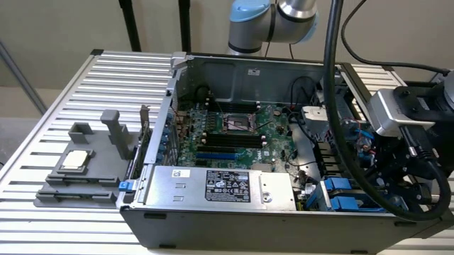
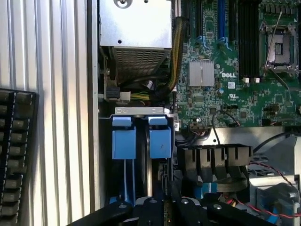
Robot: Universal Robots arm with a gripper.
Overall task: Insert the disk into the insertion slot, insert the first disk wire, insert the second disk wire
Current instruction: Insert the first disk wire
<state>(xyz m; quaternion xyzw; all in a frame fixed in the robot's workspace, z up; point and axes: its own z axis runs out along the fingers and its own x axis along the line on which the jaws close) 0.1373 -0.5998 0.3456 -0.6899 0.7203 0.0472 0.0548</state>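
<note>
Two bright blue tabbed frames stand side by side in the drive bay at the case's corner. One, the disk's blue frame [image 2: 160, 140], has a dark body behind it, seen edge-on with its label hidden. It sits in line with my gripper [image 2: 167, 190], whose black fingers [image 2: 181, 205] are drawn close together just short of it. Beside it, the other blue frame [image 2: 124, 141] shows only thin blue rails around a dark gap, like an empty insertion slot. In the exterior view, the gripper [image 1: 379, 186] hangs over the same blue bays [image 1: 337, 190] on the right.
The silver power-supply box [image 1: 212, 186] fills the case's front, with the green board [image 1: 237, 133] behind it. Bundled cables [image 2: 155, 89] and black connectors [image 2: 216, 157] crowd around the bay. A grey fixture [image 1: 82, 175] holds a chip outside the case. A keyboard [image 2: 16, 141] lies on the slatted table.
</note>
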